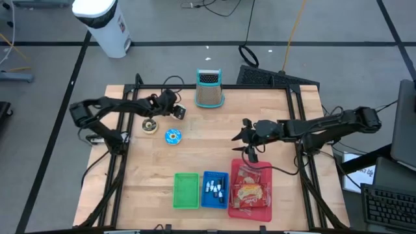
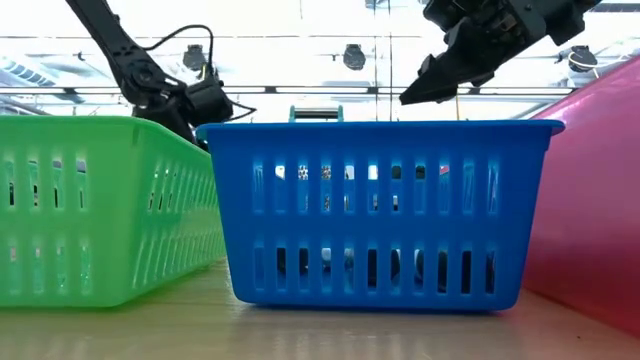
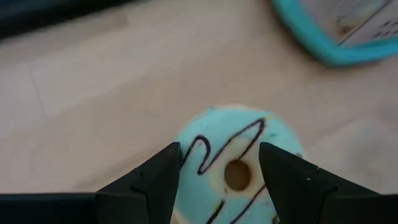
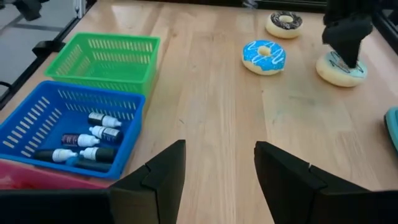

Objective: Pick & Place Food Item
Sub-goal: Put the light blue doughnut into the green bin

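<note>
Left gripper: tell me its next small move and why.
Probably lower the fingers and open them wider. The left gripper is still above the light-teal donut on the table, its part-open fingers too close together to fit around it, not yet clamped. The green basket is empty, a likely target afterwards.

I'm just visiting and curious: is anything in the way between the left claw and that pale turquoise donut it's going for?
Nothing visible. The left gripper is still above the pale donut on the bare table, its two part-open fingers over it. The teal grater stands off to one side, apart from it.
</note>
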Robot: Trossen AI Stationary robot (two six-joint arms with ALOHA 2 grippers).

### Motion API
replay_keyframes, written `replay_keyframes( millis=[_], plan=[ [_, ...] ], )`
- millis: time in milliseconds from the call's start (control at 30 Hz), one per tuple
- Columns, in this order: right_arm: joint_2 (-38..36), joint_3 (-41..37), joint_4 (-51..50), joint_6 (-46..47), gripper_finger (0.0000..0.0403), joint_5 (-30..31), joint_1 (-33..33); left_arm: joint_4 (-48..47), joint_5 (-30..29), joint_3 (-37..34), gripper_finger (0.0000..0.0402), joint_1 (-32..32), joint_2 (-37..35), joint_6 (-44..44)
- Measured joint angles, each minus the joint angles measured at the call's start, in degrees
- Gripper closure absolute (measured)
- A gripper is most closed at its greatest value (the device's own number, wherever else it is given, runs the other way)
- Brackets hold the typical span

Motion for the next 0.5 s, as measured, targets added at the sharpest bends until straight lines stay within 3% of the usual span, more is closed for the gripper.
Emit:
replay_keyframes(
  millis=[233, 500],
  plan=[
    [-0.57, -0.97, 0.81, 0.23, 0.0227, 0.00, 0.00, 1.09, 0.41, 0.13, 0.0183, -0.09, 4.54, -0.41],
    [-0.57, -0.97, 1.96, 0.20, 0.0230, -0.15, 0.02, 0.34, 1.09, 0.04, 0.0183, -0.09, 3.38, -0.39]
  ],
)
